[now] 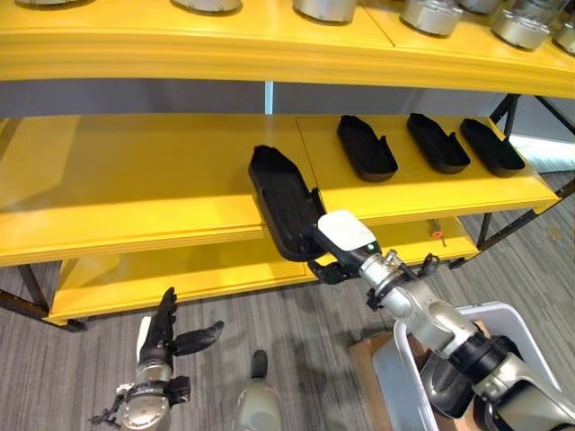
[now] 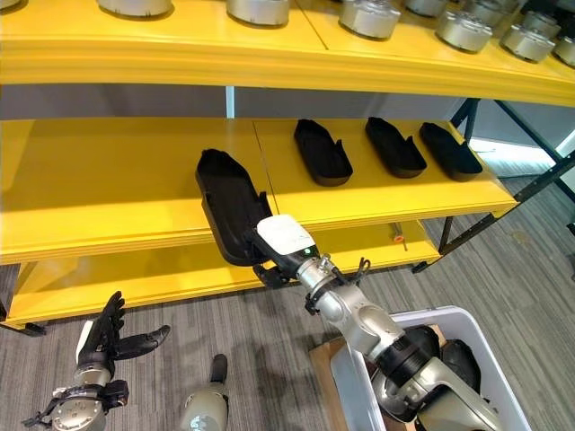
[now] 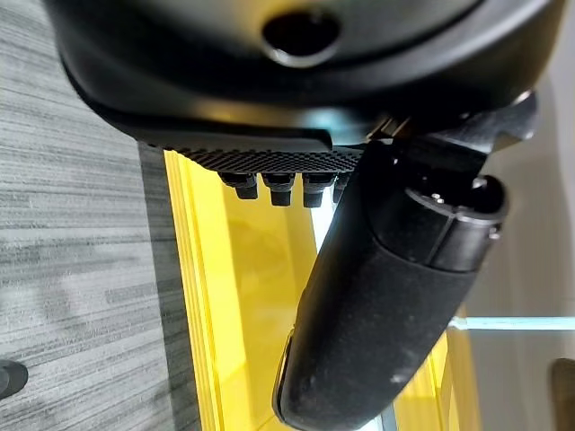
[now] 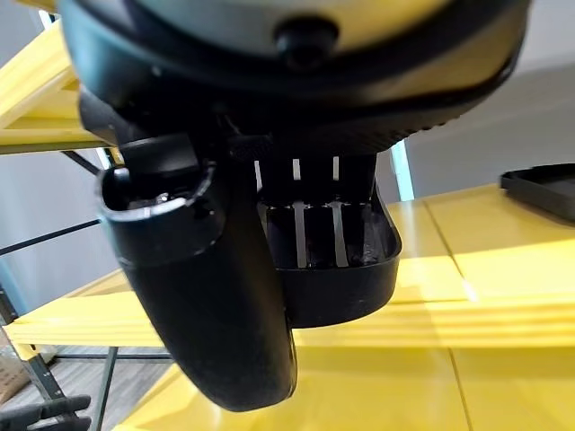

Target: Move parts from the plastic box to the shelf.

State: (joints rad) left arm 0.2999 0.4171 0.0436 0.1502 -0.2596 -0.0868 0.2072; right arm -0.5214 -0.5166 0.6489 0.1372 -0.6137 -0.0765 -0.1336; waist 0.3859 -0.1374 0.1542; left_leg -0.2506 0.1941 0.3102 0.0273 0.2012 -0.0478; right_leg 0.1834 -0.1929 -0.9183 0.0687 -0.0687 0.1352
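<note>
Plastic box (image 2: 467, 341) perhaps half cut off

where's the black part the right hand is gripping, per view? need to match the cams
Left eye view: black part at centre, far end above the middle shelf, near end overhanging in the right hand.
Right eye view: left of centre.
Left wrist view: I can't make it out here.
Right wrist view: its end just past the fingers.
Shared landmark: the yellow middle shelf.
</note>
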